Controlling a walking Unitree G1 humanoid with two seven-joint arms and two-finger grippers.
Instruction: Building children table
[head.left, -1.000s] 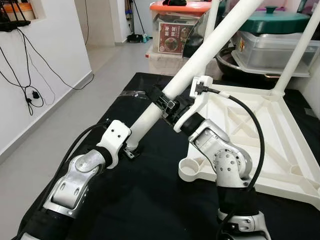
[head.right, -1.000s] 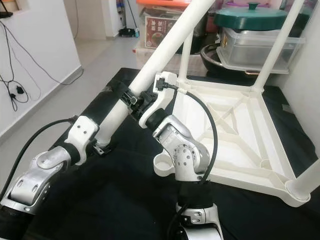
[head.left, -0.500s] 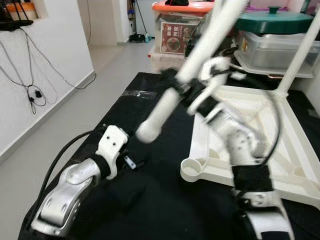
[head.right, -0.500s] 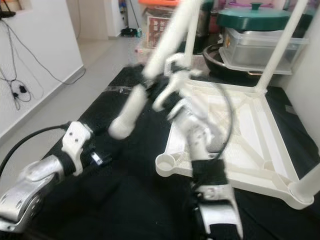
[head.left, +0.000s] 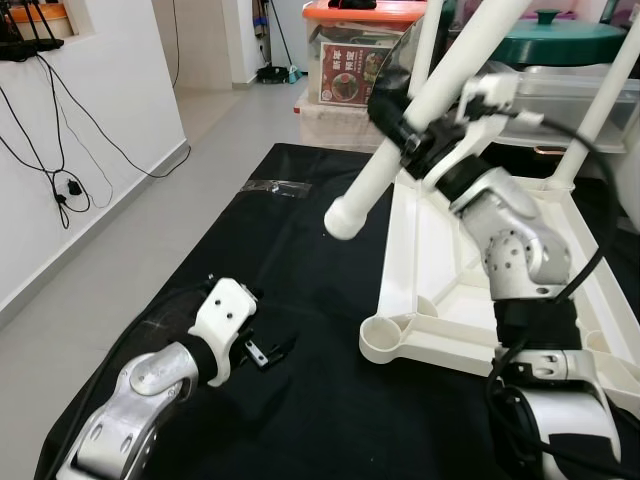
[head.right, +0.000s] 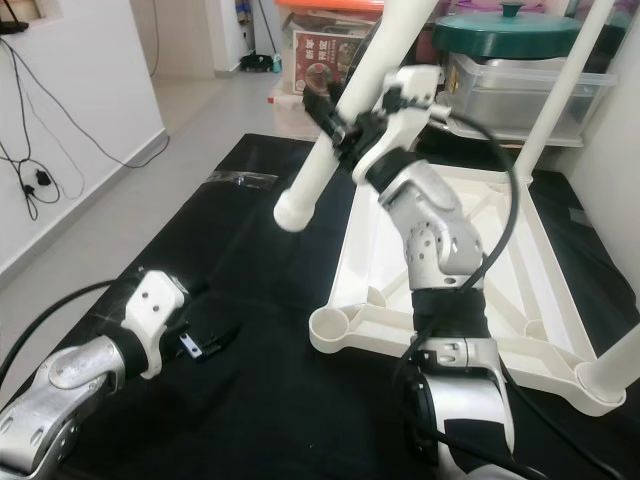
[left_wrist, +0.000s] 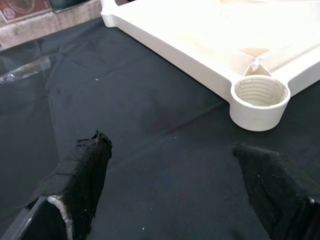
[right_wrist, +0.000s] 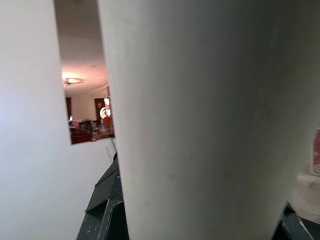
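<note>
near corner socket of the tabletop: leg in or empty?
Empty. The socket shows bare threads; the right gripper holds the leg in the air.

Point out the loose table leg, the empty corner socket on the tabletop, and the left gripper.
Table leg (head.left: 385, 170), left eye view, on the lower shaft below the right gripper's hold.
Corner socket (left_wrist: 261, 93), left wrist view, on its threaded inner ring.
Left gripper (head.left: 268, 350), left eye view, between its open fingertips above the black mat.

We see a smooth white plastic table leg, matt black cloth mat, brushed silver metal arm, fuzzy black gripper pads.
</note>
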